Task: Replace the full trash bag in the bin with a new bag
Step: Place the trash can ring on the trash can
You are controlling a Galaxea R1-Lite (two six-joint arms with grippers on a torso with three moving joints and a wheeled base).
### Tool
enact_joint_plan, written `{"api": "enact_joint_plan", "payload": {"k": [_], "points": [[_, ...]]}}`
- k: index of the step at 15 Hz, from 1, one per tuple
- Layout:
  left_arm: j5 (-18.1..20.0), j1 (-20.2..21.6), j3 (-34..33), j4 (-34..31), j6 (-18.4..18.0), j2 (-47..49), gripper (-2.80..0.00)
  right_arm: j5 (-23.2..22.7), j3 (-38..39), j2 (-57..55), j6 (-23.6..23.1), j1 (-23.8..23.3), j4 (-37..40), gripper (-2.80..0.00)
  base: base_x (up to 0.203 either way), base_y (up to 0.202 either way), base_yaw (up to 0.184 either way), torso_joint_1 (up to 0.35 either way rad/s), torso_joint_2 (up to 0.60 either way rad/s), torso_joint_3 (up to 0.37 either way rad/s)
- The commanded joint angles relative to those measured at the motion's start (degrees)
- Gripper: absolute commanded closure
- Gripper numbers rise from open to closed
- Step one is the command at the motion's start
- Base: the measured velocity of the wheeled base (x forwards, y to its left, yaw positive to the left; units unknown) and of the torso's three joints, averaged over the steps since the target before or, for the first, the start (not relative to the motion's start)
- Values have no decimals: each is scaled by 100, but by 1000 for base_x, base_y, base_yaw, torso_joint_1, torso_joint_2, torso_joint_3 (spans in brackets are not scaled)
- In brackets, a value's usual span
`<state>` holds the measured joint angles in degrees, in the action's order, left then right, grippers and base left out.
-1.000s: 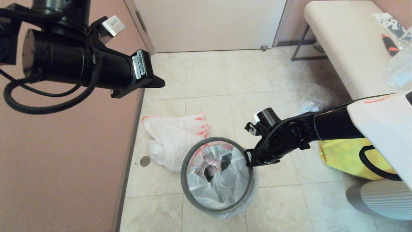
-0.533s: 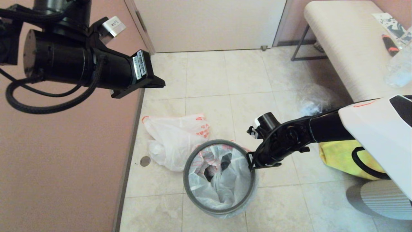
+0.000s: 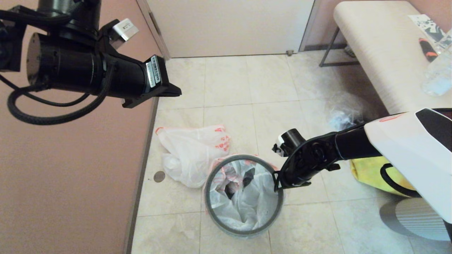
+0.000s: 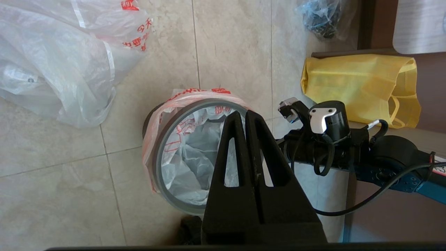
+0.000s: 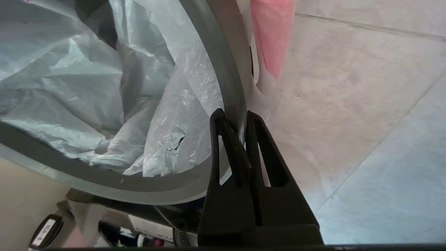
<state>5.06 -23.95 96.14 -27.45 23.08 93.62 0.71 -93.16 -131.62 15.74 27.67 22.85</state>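
The grey hoop [image 3: 209, 201] lies over the mouth of the dark bin [image 4: 149, 120]. The new bag [image 3: 243, 201], white with red print, lines the inside, and its orange edge is folded out over the rim. My right gripper [image 3: 276, 181] is shut on the hoop [image 5: 223, 69] at its right side, one finger inside and one outside [image 5: 234, 116]. The full trash bag [image 3: 190, 155] lies lumpy on the floor just left of the bin. My left gripper [image 3: 174, 92] hangs high at the upper left, shut and empty [image 4: 244, 116].
A yellow fabric tote [image 3: 370, 169] sits on the floor right of the bin, under my right arm. A clear bag of dark items [image 3: 340, 114] lies by the bench [image 3: 381, 53]. A pink wall [image 3: 70, 176] runs along the left.
My right gripper has carried the hoop a little to the right and toward me. More of the bag's orange edge now shows outside the hoop on the left. The left arm has not moved.
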Motion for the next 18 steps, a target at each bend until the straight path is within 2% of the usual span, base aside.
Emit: {"api": "enact_joint_plan", "payload": {"k": [1, 3, 6, 12, 18], "points": [[4, -24, -7, -14, 12, 72, 0, 260, 12, -94, 8, 10, -1, 0, 0, 0, 0, 0, 0, 0], [-5, -30, -7, -14, 4, 127, 0, 558, -64, -153, 8, 13, -17, 0, 0, 0, 0, 0, 0, 0], [-40, -22, -7, -14, -14, 200, 0, 763, -166, -184, 6, 84, -19, 0, 0, 0, 0, 0, 0, 0], [-49, -30, -7, -14, -23, 226, 0, 1386, -123, 329, 51, 460, 34, 0, 0, 0, 0, 0, 0, 0], [-66, 5, -7, -14, -23, 121, 0, 1646, -149, -109, 60, 520, -17, 0, 0, 0, 0, 0, 0, 0]]}}
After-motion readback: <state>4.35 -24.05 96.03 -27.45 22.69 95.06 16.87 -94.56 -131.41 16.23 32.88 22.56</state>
